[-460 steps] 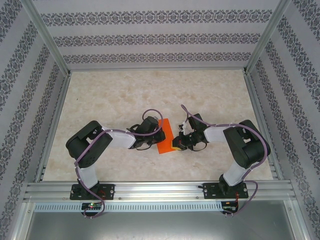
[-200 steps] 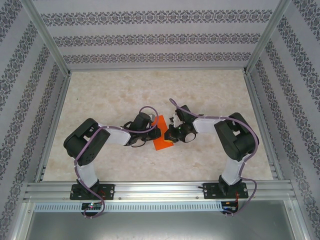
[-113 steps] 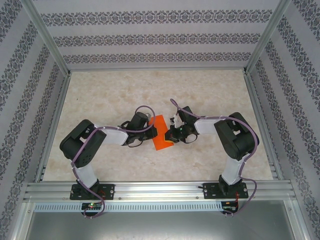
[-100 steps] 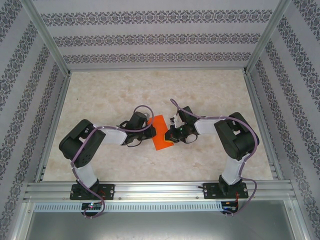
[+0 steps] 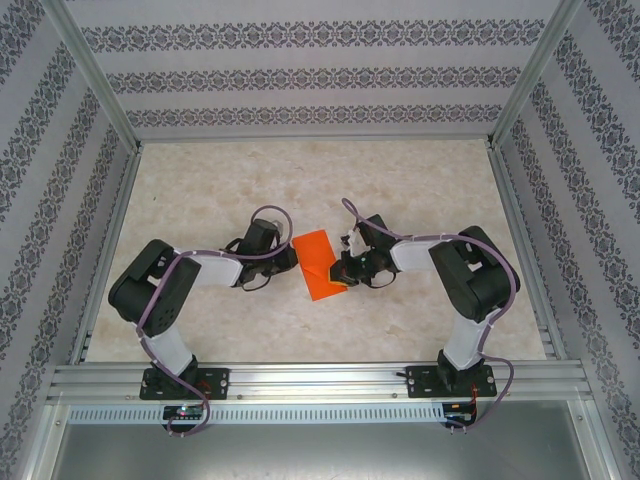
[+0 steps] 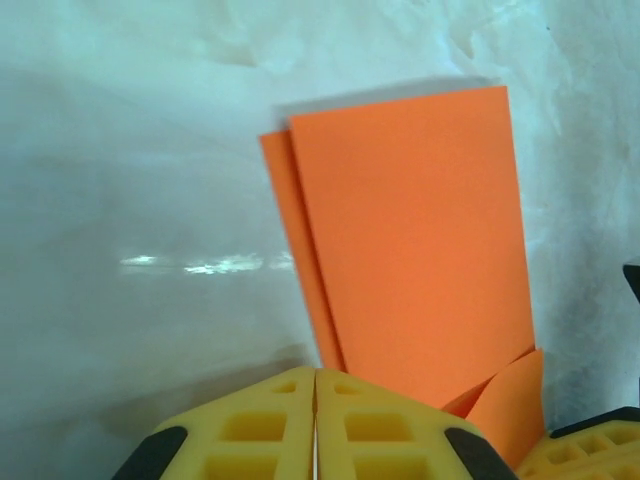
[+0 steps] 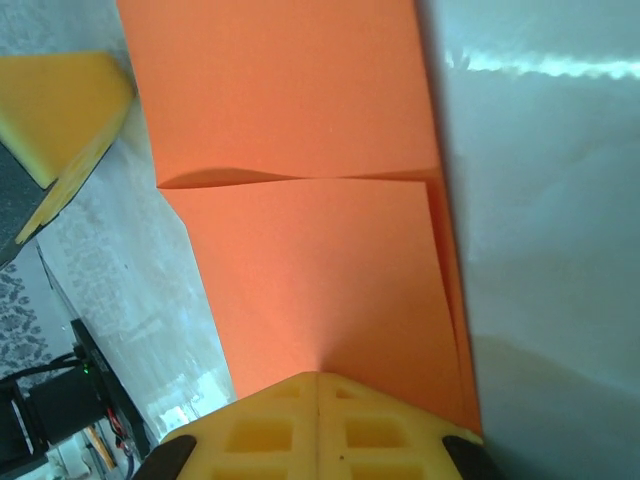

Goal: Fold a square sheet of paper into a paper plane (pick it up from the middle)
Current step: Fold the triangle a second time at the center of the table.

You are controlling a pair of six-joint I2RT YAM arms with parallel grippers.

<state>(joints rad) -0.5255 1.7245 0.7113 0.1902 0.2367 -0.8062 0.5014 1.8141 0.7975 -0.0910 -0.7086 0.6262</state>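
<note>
The square sheet of paper (image 5: 318, 262) lies on the table folded into a narrow bright orange rectangle, with layered edges along one long side (image 6: 415, 240). A cross fold with a slightly lifted flap runs over it (image 7: 300, 250). My left gripper (image 5: 291, 258) is slightly open, its yellow tips (image 6: 316, 372) close together just off the paper's left edge with nothing between them. My right gripper (image 5: 343, 268) is shut, its tips (image 7: 319, 376) set down on the paper near its right edge. No paper shows between its jaws.
The marble-patterned table (image 5: 230, 190) stretches out behind and to both sides of the paper. Patterned walls and metal posts (image 5: 95, 80) enclose it. An aluminium rail (image 5: 320, 380) carrying both arm bases runs along the near edge.
My left gripper has drawn back to the left, off the paper, uncovering its left half. Over the last second the right gripper has stayed in place on the paper's right edge.
</note>
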